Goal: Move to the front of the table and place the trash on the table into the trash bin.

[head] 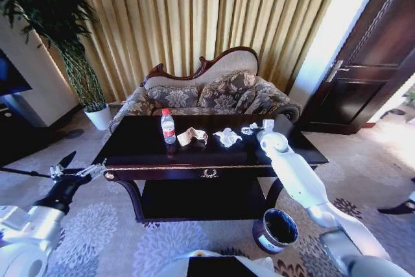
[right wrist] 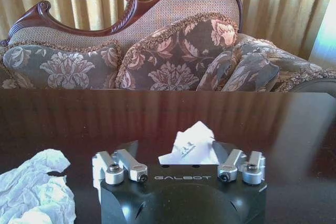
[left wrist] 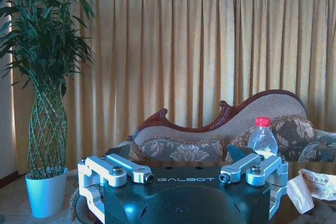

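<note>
In the head view, the large dark glossy wooden table with gold edge trim [head: 214, 150] fills the middle of the frame. On its top, left of centre, stands the clear plastic bottle with a red cap and red label [head: 168, 126]. Just right of it lies the crumpled tan paper wad [head: 192, 136], then a crumpled white tissue [head: 228, 137]. The right gripper [head: 258, 127] reaches over the table's right part, at a small white paper scrap [head: 250, 128]. The left gripper [head: 72, 166] hangs at the lower left, off the table's left corner, its fingers spread wide and empty. The small round dark brown bin with a black inside [head: 275, 229] stands on the carpet at the lower right, below the table's front edge.

In the left wrist view, the left gripper's fingers stand wide apart, holding nothing; the bottle [left wrist: 262, 137] rises at the right, the tan wad [left wrist: 314, 187] at the right edge.

In the right wrist view, the right gripper's open fingers flank the white scrap [right wrist: 192, 145] at the lower centre; I cannot tell whether they touch it. The white tissue [right wrist: 35, 190] lies at the lower left.
</note>
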Robot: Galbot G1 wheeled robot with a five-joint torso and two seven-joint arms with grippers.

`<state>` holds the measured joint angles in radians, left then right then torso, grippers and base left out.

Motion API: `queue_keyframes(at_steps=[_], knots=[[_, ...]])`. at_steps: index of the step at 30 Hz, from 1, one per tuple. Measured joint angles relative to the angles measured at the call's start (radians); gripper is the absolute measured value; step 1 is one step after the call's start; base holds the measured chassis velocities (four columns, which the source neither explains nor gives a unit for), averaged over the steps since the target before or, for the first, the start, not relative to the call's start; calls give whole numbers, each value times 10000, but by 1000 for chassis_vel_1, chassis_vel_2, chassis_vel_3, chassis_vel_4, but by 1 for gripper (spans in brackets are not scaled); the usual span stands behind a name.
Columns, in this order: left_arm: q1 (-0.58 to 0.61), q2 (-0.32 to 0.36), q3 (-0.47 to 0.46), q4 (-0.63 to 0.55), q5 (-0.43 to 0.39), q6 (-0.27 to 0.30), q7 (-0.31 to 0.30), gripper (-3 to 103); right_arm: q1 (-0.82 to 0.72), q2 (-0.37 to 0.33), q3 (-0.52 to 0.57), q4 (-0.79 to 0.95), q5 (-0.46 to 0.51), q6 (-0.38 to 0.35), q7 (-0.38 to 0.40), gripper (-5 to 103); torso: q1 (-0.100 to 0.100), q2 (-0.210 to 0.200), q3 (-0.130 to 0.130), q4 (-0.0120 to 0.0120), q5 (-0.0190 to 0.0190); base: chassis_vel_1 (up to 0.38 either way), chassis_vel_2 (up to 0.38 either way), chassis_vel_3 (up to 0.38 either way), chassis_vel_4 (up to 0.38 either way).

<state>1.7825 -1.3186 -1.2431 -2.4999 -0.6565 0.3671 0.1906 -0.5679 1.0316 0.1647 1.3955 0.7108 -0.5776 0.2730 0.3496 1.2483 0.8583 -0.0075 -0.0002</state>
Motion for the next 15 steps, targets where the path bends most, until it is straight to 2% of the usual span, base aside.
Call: queue_keyframes(at_steps=[1,2,4,5,9,10,11,12,14,15], knots=[[-4,-3,0,0,-4,-10,0,100,0,-17,-14,20,1,0,0,78,0,0,0,0,1,0,0,0,0],[-4,-3,0,0,-4,-10,0,100,0,-17,-14,20,1,0,0,78,0,0,0,0,1,0,0,0,0],[-5,-8,3,0,-8,-26,4,100,-1,-46,-27,41,1,0,2,67,0,0,0,-1,0,0,0,0,0],[-5,-8,3,0,-8,-26,4,100,-1,-46,-27,41,1,0,2,67,0,0,0,-1,0,0,0,0,0],[0,-4,-21,1,-37,-62,18,100,-113,-93,-28,50,8,52,-5,45,0,0,0,0,0,0,0,0,0],[0,-4,-21,1,-37,-62,18,100,-113,-93,-28,50,8,52,-5,45,0,0,0,0,0,0,0,0,0],[0,0,-29,7,-43,-78,18,100,-145,-105,-28,71,11,119,-12,40,0,0,0,-1,1,0,0,0,0],[0,5,-37,12,-50,-85,19,100,-161,-112,-28,81,10,151,-16,40,0,0,-1,-1,0,0,0,0,0],[7,29,-68,17,-73,-104,20,100,-208,-117,-27,118,10,201,-28,29,0,0,0,-1,1,0,0,0,0],[14,41,-88,16,-102,-112,20,100,-230,-118,-18,134,12,210,-30,29,0,0,0,0,0,0,0,0,0]])
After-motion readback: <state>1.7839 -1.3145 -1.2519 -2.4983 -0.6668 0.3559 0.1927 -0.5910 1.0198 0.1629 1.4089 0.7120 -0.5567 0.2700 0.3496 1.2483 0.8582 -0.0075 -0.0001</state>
